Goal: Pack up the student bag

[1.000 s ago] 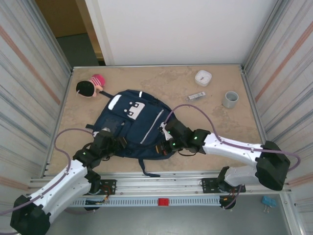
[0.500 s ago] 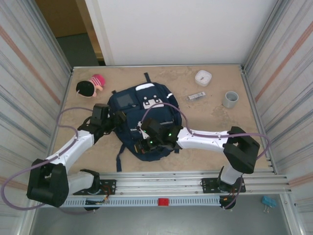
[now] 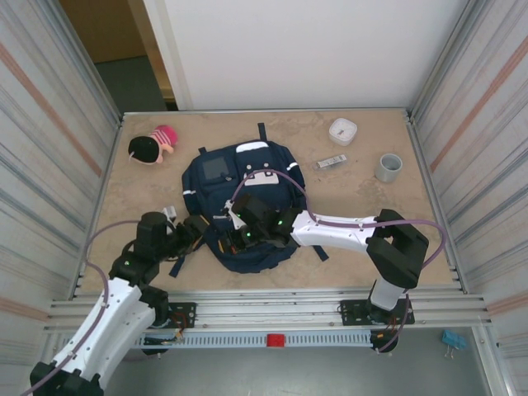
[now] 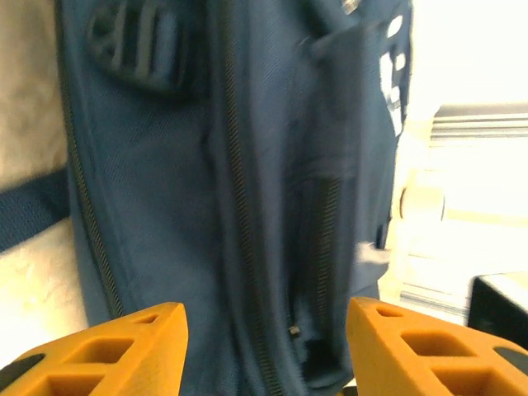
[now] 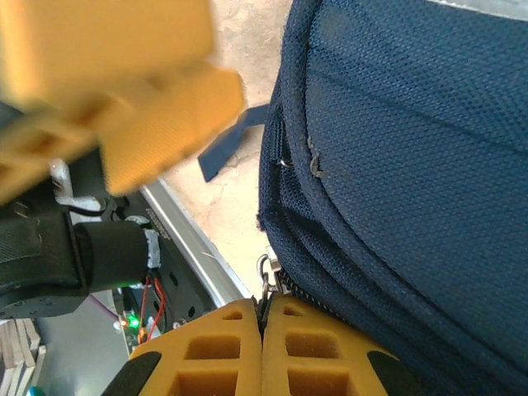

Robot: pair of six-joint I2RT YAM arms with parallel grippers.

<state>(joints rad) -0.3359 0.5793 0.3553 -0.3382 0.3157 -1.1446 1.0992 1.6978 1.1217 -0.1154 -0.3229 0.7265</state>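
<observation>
Student bag [image 3: 206,194] lies flat mid-worktop [image 3: 371,214], front pocket up. Its white patches sit toward the far end. One strap tail sticks off the far edge, another off the near-right.

Right claw [image 5: 262,330] is down on the bag's near-left corner, reaching in from the right. Fingers are pressed together, with the metal zipper pull [image 5: 266,268] pinched in the seam between them. Navy mesh of the bag bulges just right of and above the tips.

Left claw [image 4: 264,346] sits just left of that same corner, pointing right at the bag. Its fingers are apart. The bag's side fabric with two zipper tracks is straight ahead of the tips. Touching or not, I can't tell. On the right wrist cam the left claw's orange fingers are blurred, just beside the corner.

Off the bag:
- black-and-pink toy [image 3: 153,145], far-left
- white container [image 3: 342,130], far-right
- silver bar [image 3: 332,161], far-right, nearest the bag's far-right side
- grey cup [image 3: 388,167], far-right
</observation>
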